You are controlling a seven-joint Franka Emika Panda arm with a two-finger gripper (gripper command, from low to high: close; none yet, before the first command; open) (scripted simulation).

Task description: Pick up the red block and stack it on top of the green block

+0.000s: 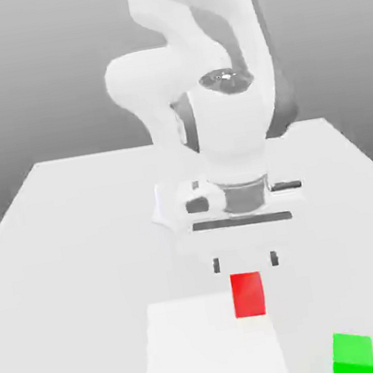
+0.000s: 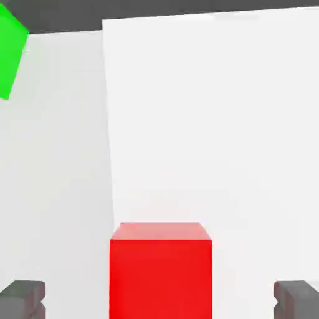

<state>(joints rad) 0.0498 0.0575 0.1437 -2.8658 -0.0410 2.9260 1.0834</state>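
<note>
A small red cube-shaped block (image 1: 249, 294) sits on the white tabletop (image 1: 80, 241), on a slightly brighter square patch (image 1: 199, 349) of that surface, just in front of and below the white robot arm's two-finger gripper (image 1: 245, 262). The gripper hangs above the block with its dark fingertips (image 2: 23, 298) spread wide, one to each side and clear of the block's faces, holding nothing. In the hand view the red block lies between the two fingertips, though it looks set a little forward of them, so the hand probably needs to shift slightly before descending. The small green cube-shaped block (image 1: 353, 354) rests well apart from the red one, toward the exterior view's right and nearer the camera, turned at an angle to it. The red block looks rigid and light, with flat, smooth, parallel sides and sharp edges; it should neither deform nor break. The sensible hold is across two opposite vertical faces, near mid-height and centred, so the block does not pivot or slip when lifted, leaving its flat underside free to land squarely on the green block.
</note>
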